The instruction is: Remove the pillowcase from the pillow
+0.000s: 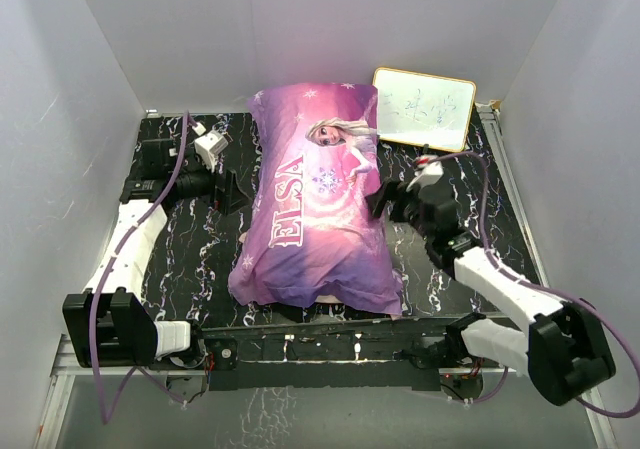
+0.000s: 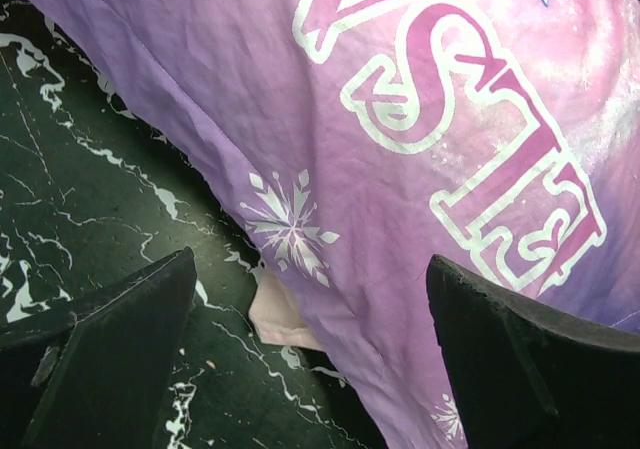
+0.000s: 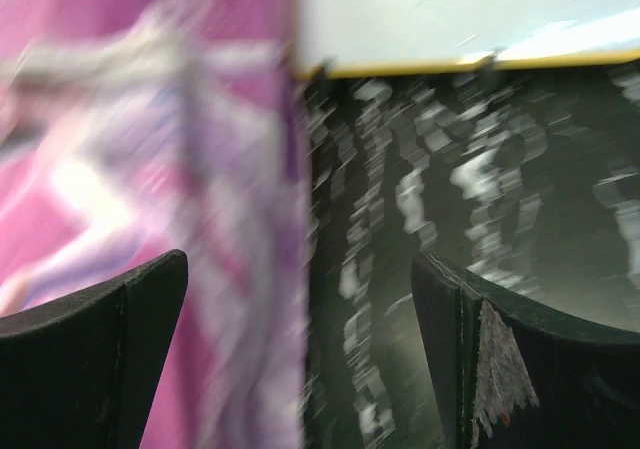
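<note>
The pillowcase (image 1: 315, 204), purple-pink with the Elsa print and white "ELSA" lettering, lies lengthwise in the middle of the black marbled table (image 1: 195, 259), plump and filled. The white pillow is hidden inside it. My left gripper (image 1: 232, 191) is open at the case's left edge, its jaws wide apart and holding nothing. In the left wrist view (image 2: 310, 269) it sits over the case's edge (image 2: 400, 169), where a pale pink flap (image 2: 275, 314) peeks out from under it. My right gripper (image 1: 378, 204) is open and empty at the case's right edge. The right wrist view (image 3: 300, 264) is blurred.
A small yellow-framed whiteboard (image 1: 424, 109) leans at the back right, just beyond the case's far corner, and also shows in the right wrist view (image 3: 450, 14). White walls close in the table on the left, back and right. Cables trail along both arms.
</note>
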